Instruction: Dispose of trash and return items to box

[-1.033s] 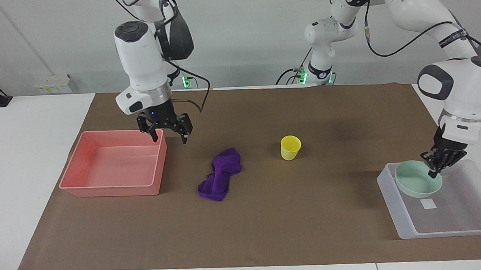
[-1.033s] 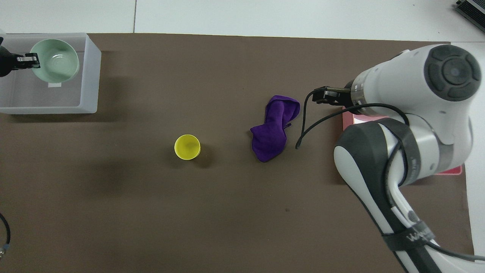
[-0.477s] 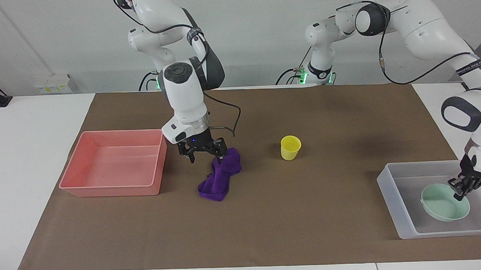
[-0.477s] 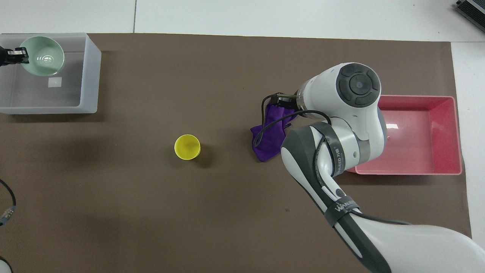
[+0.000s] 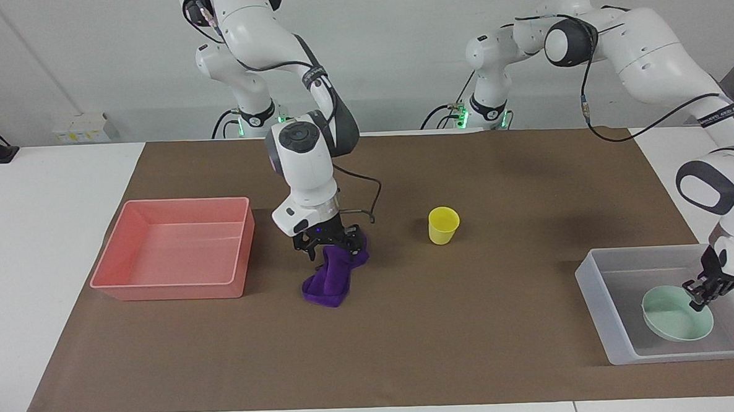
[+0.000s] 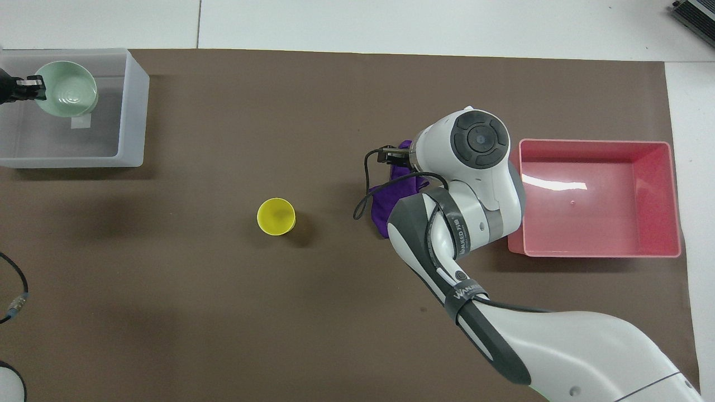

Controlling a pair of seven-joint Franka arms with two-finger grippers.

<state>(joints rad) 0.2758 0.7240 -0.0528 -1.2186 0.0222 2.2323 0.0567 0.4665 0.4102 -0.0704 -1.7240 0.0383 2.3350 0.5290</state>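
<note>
The right end effector (image 5: 331,248), fingers spread wide, is still above the upper end of the purple cloth (image 5: 332,278), which lies on the surface between the pink tray (image 5: 172,287) and the yellow cup (image 5: 443,225). The left end effector (image 5: 700,295) is pinched shut on the rim of the mint bowl (image 5: 675,321), low inside the frosted box (image 5: 614,328). From overhead, the right arm hides most of the cloth; its forearm band seems to read "WANEED". The bowl partly covers the box's white label (image 6: 81,121).

Open tabletop (image 5: 472,350) lies all around the lone yellow cup (image 5: 443,225); the right arm (image 5: 306,171) crowds the purple cloth (image 5: 330,282) beside the pink tray (image 5: 172,289).
</note>
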